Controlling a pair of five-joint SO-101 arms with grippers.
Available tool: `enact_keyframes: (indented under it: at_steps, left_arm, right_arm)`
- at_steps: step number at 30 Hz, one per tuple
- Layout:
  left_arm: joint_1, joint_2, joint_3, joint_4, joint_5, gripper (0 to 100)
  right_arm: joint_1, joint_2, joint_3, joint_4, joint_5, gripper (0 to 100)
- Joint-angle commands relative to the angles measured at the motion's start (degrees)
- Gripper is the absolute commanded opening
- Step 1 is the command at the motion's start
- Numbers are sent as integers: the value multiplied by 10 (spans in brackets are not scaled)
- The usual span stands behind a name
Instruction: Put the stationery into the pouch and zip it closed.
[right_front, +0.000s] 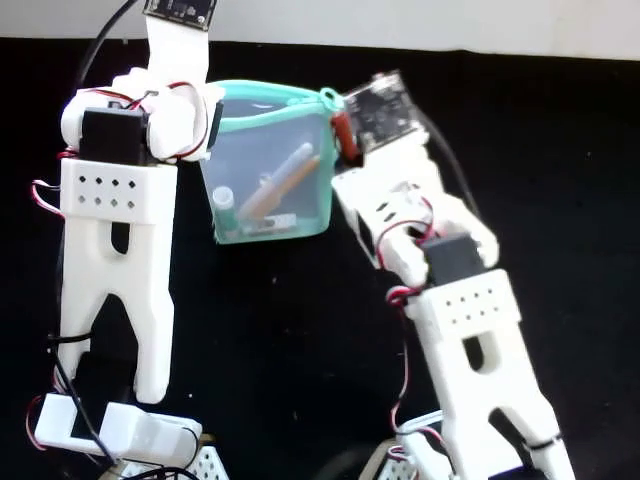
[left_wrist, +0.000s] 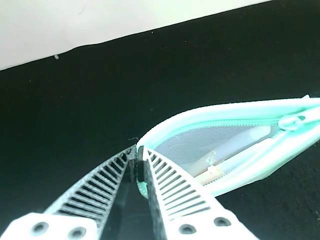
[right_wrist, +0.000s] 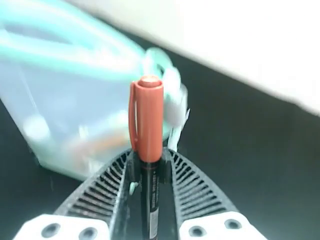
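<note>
- The left gripper (left_wrist: 136, 159) was pinched tight on one end of the pouch (left_wrist: 225, 112), its jaws meeting on the teal rim.
- The pouch sat between the two arms over the black worktop (right_front: 300, 330), its mouth gaping and the zip pull (left_wrist: 292, 121) at the end away from the left gripper — whether its base touched the worktop I could not tell.
- Through the clear wall showed several pieces of stationery: two long sticks (right_front: 285, 178) leaning side by side, a short green-ended piece (right_front: 222, 200) near the left arm's corner and a pale piece along the bottom seam.
- The right gripper (right_wrist: 148, 157) was clamped on a pen (right_wrist: 147, 115) with a red-brown cap, the capped end sticking out past the fingertips.
- That cap was just beside the pouch's zip-pull corner — touching or not was unclear.
</note>
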Motion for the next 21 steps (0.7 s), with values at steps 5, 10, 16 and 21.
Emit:
enact_keyframes:
  at_steps: [5,10,16,21]
  left_arm:
    - [45,95,30,11,0,6]
    - [47,95,37,10,0,6]
    - [47,95,60,-7,0,6]
    - [47,109,57,-9,0,6]
  right_arm:
    - [2,-32,-195,-19,-111,8]
    - [-51,25,-210,-102,-135,7]
    - [-85,101,-277,-167,-137,7]
    - [-104,151,-339,-169,-135,7]
